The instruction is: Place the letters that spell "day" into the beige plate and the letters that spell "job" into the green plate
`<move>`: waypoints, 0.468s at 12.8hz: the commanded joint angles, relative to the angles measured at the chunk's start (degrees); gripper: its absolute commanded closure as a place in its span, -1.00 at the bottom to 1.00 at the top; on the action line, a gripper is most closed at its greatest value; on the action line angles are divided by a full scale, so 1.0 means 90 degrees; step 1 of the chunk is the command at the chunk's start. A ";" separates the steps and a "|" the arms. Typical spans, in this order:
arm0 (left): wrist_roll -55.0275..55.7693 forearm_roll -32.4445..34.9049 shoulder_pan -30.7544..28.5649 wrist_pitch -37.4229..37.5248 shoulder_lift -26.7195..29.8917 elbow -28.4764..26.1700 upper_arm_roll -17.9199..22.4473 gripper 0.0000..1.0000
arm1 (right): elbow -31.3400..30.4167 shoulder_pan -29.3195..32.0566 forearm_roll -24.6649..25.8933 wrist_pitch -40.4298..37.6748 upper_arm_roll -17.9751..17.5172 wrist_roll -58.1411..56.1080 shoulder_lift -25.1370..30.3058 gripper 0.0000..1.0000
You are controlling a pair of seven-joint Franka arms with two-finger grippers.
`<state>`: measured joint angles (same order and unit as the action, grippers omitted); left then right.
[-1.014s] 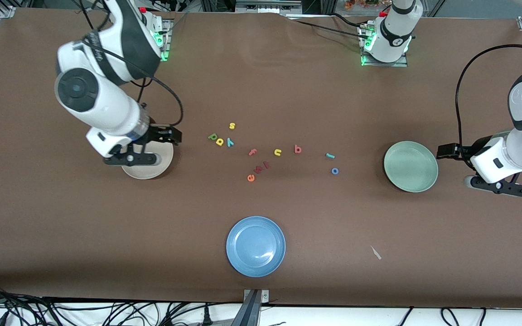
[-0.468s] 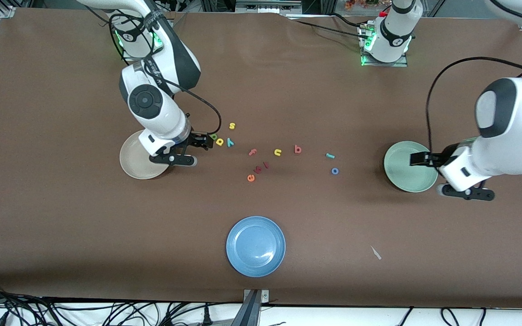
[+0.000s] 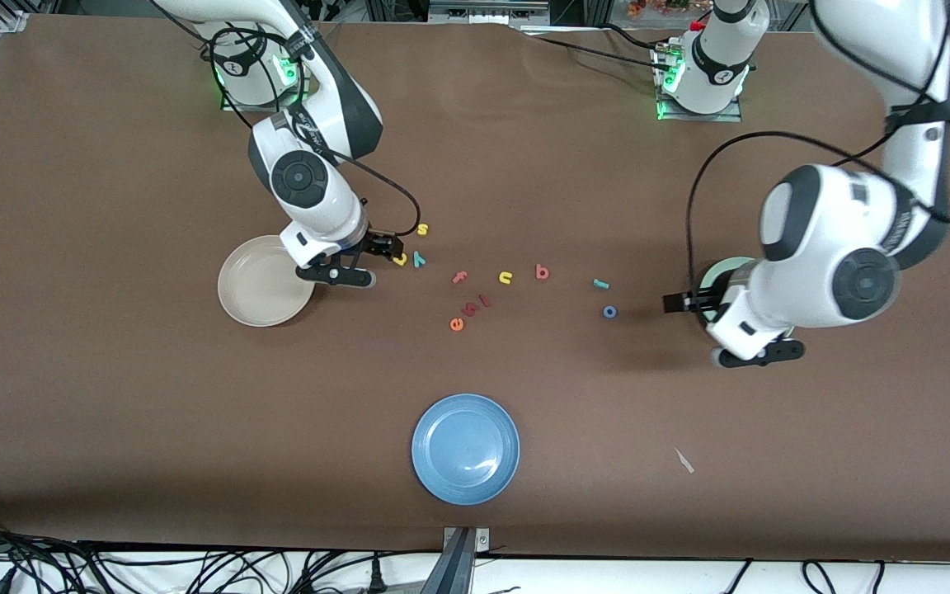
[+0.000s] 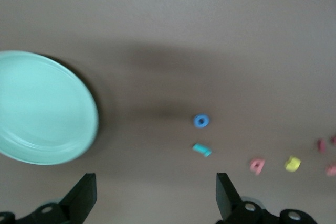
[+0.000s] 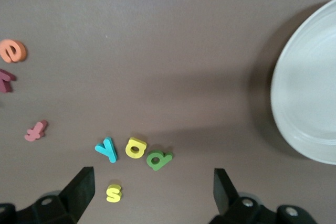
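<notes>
**Both jaws wide and empty over crowded letters**

Jaws on both arms stand fully spread and hold nothing. The right gripper hangs over the cluster of green d, yellow a and teal y, with the beige plate just beside it toward the right arm's end of the tabletop. The left gripper hangs over bare tabletop between the blue o and the green plate, most of which the arm hides in the front view. The teal j lies just beside the o, and the red-pink b sits well apart from them, toward the middle of the tabletop.

The main risk, as I judge it, is at the right gripper: d, a and y lie almost touching, so wide jaws coming down on one could catch or shove a neighbour, or knock the yellow s lying near them. A wrong pick is also possible, since the s and the yellow u share the a's colour. On the left, o and j lie close enough that closing on one may flick the other away. Such small, light foam pieces may also slip out or cling to a finger on release. Neither plate holds a letter yet, as far as they show.
</notes>
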<state>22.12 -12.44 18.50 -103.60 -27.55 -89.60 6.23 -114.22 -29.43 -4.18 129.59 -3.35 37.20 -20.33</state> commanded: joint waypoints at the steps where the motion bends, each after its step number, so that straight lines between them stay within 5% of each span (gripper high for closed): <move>1: 0.1316 -0.0307 0.0316 -0.1257 0.0121 -0.1076 -0.0212 -0.98 | -0.0880 -0.0109 -0.0043 0.0978 -0.0057 0.0095 0.0160 -1.00; 6: 0.3506 -0.0307 0.0716 -0.3591 0.0122 -0.2765 -0.0633 -0.99 | -0.1195 -0.0363 -0.0005 0.1441 -0.0048 0.0085 0.0101 -1.00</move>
<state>49.00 -13.70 23.41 -129.37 -28.41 -107.78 0.24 -124.05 -31.84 -4.18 141.61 -3.75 37.52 -20.45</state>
